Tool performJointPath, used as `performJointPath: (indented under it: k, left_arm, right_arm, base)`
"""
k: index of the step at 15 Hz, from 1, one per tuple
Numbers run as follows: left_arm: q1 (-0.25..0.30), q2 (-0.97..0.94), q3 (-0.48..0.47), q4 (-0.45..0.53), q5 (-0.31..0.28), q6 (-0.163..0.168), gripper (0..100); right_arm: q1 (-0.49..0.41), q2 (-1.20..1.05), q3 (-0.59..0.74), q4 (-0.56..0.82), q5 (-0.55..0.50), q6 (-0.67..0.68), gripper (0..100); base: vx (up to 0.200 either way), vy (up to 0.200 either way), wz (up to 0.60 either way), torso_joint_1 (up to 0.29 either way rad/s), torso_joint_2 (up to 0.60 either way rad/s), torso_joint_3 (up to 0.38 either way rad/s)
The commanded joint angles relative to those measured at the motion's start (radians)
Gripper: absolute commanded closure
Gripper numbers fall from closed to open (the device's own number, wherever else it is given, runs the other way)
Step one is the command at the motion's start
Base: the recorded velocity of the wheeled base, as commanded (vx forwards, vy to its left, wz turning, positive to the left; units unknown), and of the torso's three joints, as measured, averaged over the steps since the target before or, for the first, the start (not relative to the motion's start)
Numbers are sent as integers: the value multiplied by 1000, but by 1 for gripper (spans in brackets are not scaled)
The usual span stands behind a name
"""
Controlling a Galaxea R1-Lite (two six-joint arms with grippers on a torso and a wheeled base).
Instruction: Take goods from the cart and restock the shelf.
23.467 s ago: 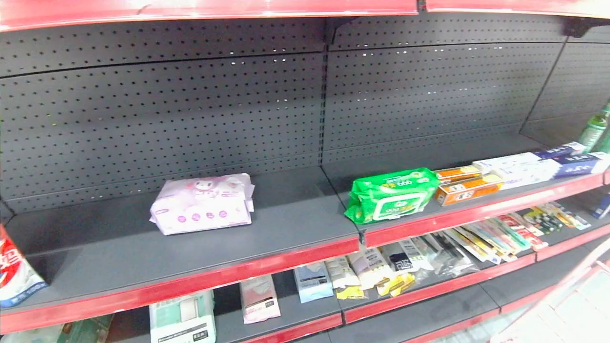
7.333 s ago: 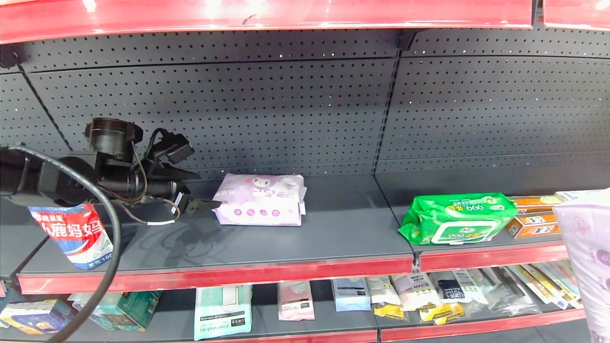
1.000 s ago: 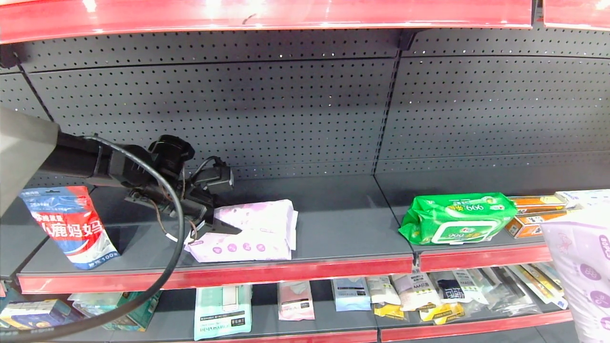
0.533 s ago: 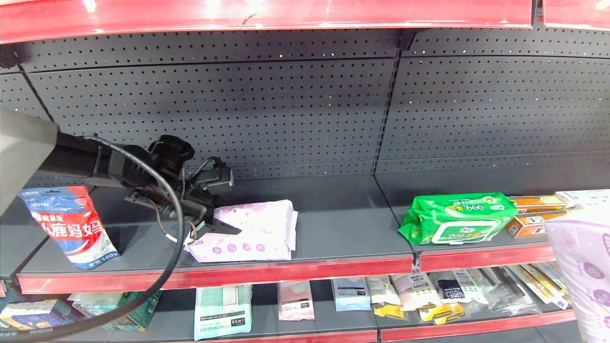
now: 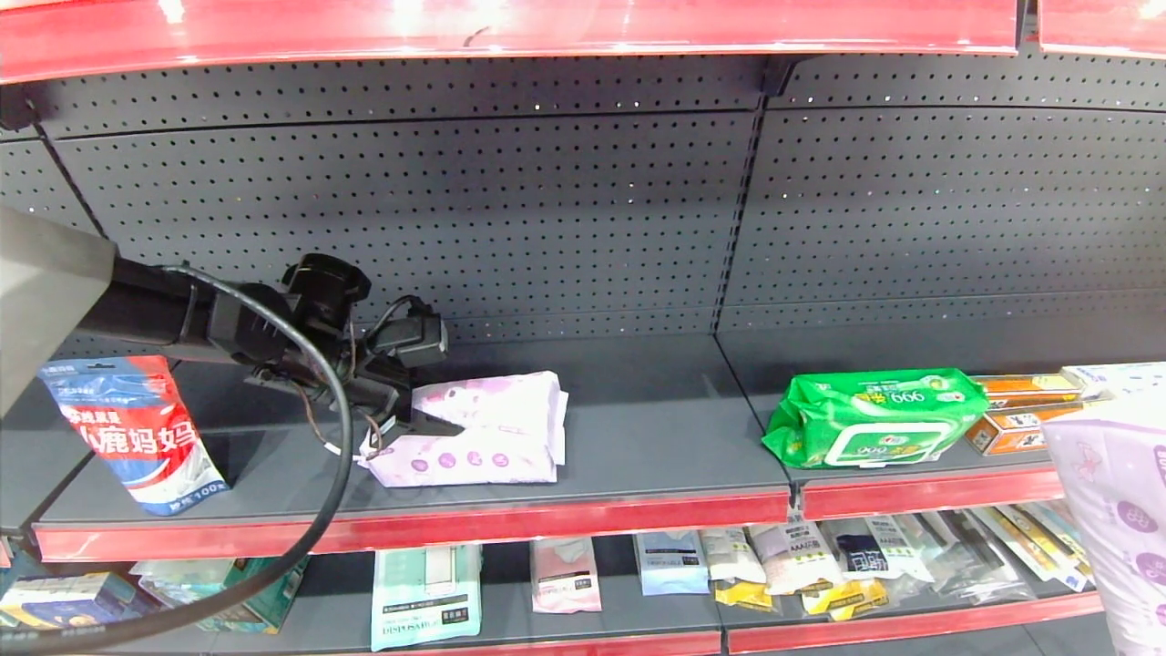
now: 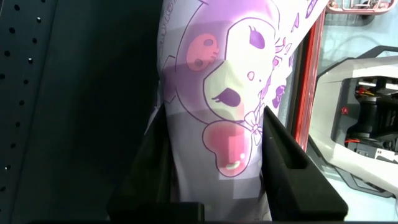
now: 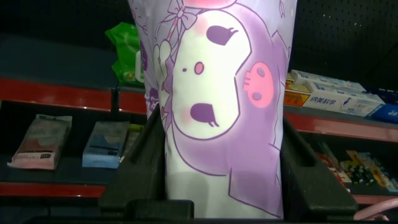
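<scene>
On the grey shelf (image 5: 656, 437) lies a pink cartoon-print wipes pack (image 5: 487, 428), close to the red front edge and raised at one end. My left gripper (image 5: 435, 421) is shut on it from the left. In the left wrist view the pack (image 6: 217, 106) sits between the two black fingers (image 6: 283, 155). A second pink pack (image 5: 1116, 519) hangs at the lower right, in front of the shelf. My right gripper (image 7: 224, 162) is shut on this pack (image 7: 224, 106), which stands upright in it.
A green wipes pack (image 5: 865, 415) and orange boxes (image 5: 1020, 428) lie on the shelf's right section. A red, white and blue bag (image 5: 137, 433) stands at the left. Bare shelf lies between the pink and green packs. Small packets (image 5: 565, 574) fill the lower shelf.
My left gripper has risen slightly with the pink pack, which has tilted up and shifted a little back from the front edge. The right-hand pack has hardly moved.
</scene>
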Motion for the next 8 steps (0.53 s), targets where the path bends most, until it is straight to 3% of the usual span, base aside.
performJointPath:
  k: [1,8]
  left_arm:
    - [-1,1,3,2,0,0,100]
    - [-1,0,6,2,1,-2,100]
  right_arm:
    - [0,-1,0,0,0,0,100]
    - [-2,-1,-6,0,0,0,100]
  base:
    - [0,0,0,0,0,0]
    - [0,0,0,0,0,0]
